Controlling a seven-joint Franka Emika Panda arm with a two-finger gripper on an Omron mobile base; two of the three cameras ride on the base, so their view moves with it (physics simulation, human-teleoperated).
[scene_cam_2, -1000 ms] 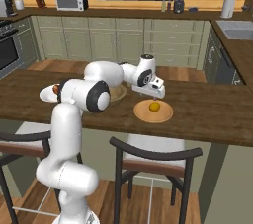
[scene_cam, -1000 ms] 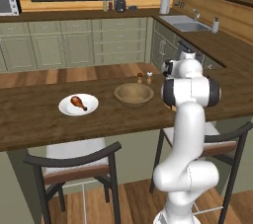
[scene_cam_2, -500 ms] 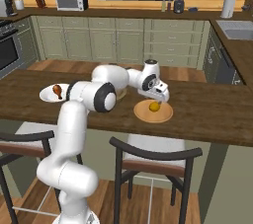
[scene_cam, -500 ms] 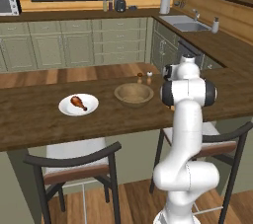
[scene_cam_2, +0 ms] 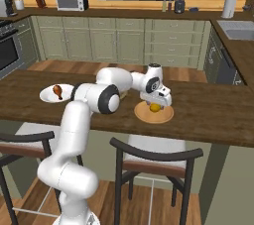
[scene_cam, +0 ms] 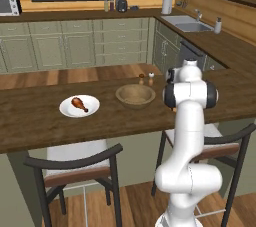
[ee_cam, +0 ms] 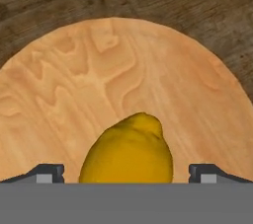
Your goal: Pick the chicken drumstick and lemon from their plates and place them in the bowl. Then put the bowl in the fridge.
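Hovering right over the lemon (ee_cam: 127, 148) atm, gripper (scene_cam_2: 155, 103) w/ jaws spread wide and nothing in them. Hand view has the fruit sitting dead centre btwn the two finger tips (ee_cam: 47, 172), one each side w/ gap to spare, its pointy end aimed away from the hand, so long axis runs across the closing direction. Imo next move is just straight down then squeeze, no sideways fix needed.

Lemon sits on the wooden plate (scene_cam_2: 166, 115) on the counter (scene_cam_2: 218, 115). Bowl (scene_cam: 135, 95) is well off to the arm's left of that plate, nothing in it yet. Drumstick (scene_cam: 78, 104) rests on the white plate (scene_cam: 91, 107), further left past the bowl.

Count: 1 lemon, 1 drumstick, 2 plates, 1 bowl, 1 arm.
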